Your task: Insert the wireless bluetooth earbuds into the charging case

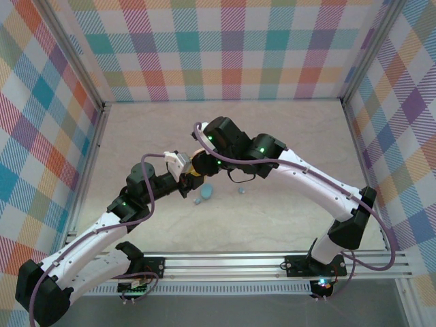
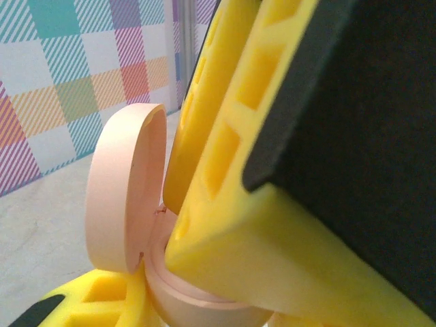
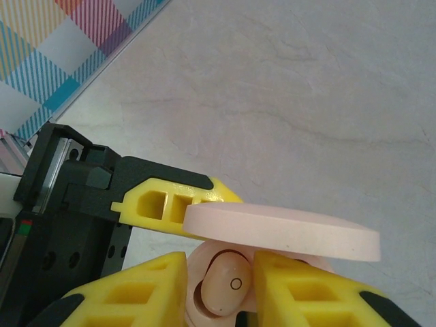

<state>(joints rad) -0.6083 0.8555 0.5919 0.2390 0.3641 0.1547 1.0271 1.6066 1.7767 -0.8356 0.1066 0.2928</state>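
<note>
So that the pink earbud point(image 3: 228, 286) can settle in its well, my right fingers point(image 3: 136, 293) stand narrowly parted either side of it, pinching or not I cannot tell, while my left fingers point(image 3: 170, 197) clamp the pink charging case point(image 2: 184, 300) steady, lid point(image 3: 286, 231) open, over the counter point(image 3: 306, 102).

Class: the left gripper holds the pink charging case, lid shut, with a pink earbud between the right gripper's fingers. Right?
No: the lid is open, not shut, as the right wrist view shows. The left gripper holds the pink charging case, with a pink earbud between the fingers of the right gripper.
</note>
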